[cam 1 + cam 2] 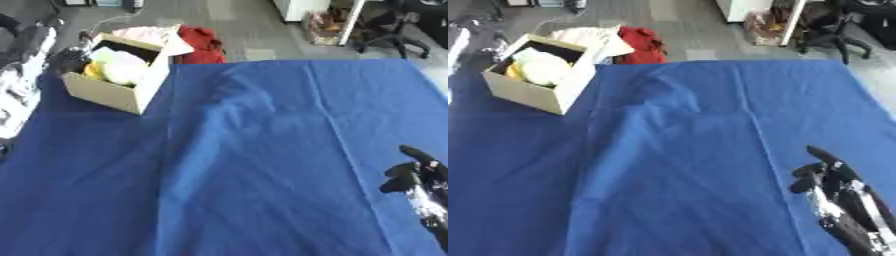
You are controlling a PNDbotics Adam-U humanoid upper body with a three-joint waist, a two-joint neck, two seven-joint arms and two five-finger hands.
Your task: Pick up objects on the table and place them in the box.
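The right hand [833, 182] rests at five o'clock, fingers relaxed apart, holding nothing — the box [534, 91] sits far off at ten o'clock on the bench [693, 150].

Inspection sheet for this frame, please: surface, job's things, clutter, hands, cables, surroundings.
Surface: table under wrinkled blue cloth, bare of loose objects.
Job's things: open cardboard box at far left, holding pale and yellow items.
Clutter: nothing seen.
Hands: right hand at lower right, fingers relaxed, holding nothing; left hand by the box, fingers unclear.
Cables: thin white cable on the floor behind the box.
Surroundings: red fabric behind the box; office chair on grey floor.
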